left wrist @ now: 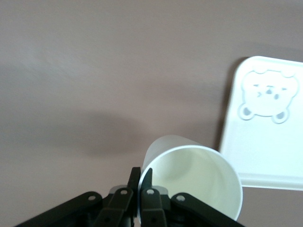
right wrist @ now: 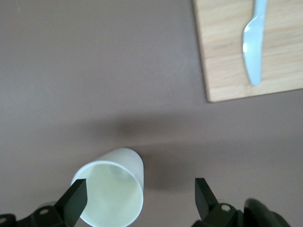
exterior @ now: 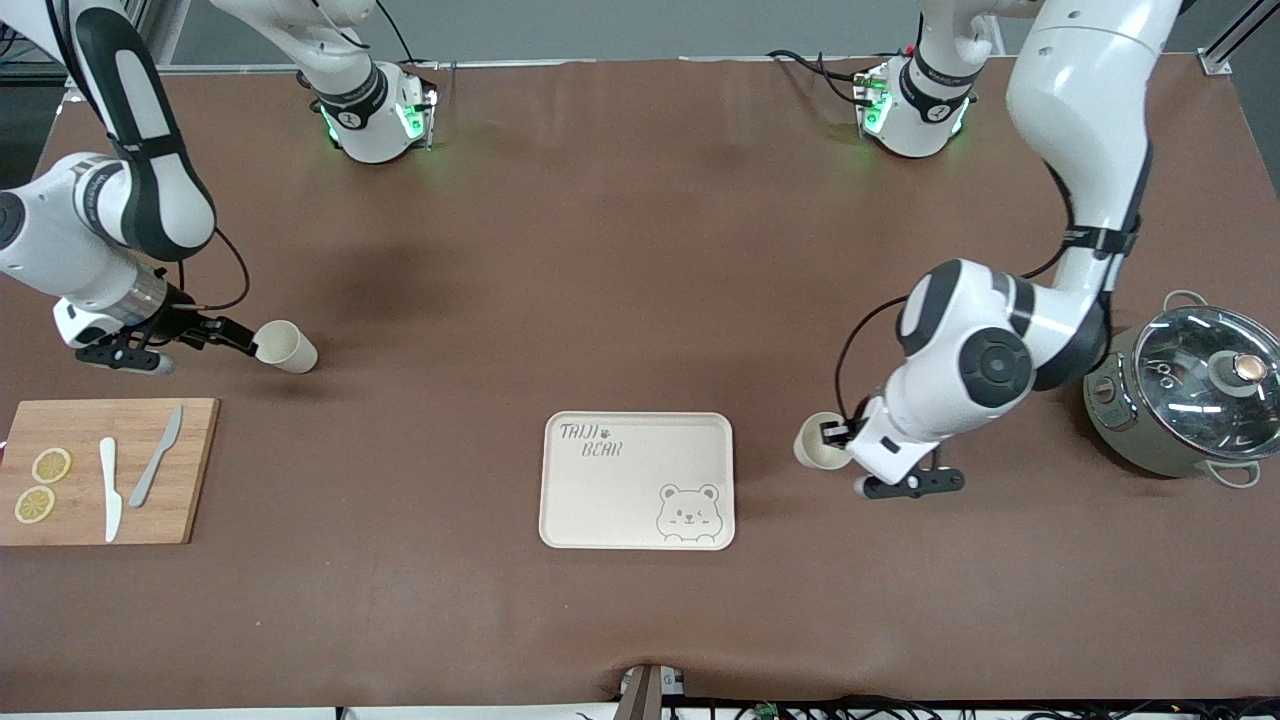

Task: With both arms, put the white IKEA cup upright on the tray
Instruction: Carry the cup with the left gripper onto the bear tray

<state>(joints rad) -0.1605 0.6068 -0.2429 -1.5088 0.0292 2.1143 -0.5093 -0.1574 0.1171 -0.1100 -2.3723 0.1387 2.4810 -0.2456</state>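
Left gripper (exterior: 832, 436) pinches cup (exterior: 818, 452) rim beside tray (exterior: 637, 480): thin grip, may slip. Right gripper (exterior: 240, 340), spread, at second cup (exterior: 286, 347).

- Tray (exterior: 637, 480): flat cream rectangle with rounded corners, grey "TAIJI BEAR" lettering and a bear face, lying at lower centre of the front view with nothing on it.
- Cup by the tray (exterior: 820, 442): white, tilted, just beside the tray's edge, at centre-right of the frame.
- Second cup (exterior: 286, 347): white, upright, at the middle left of the frame.
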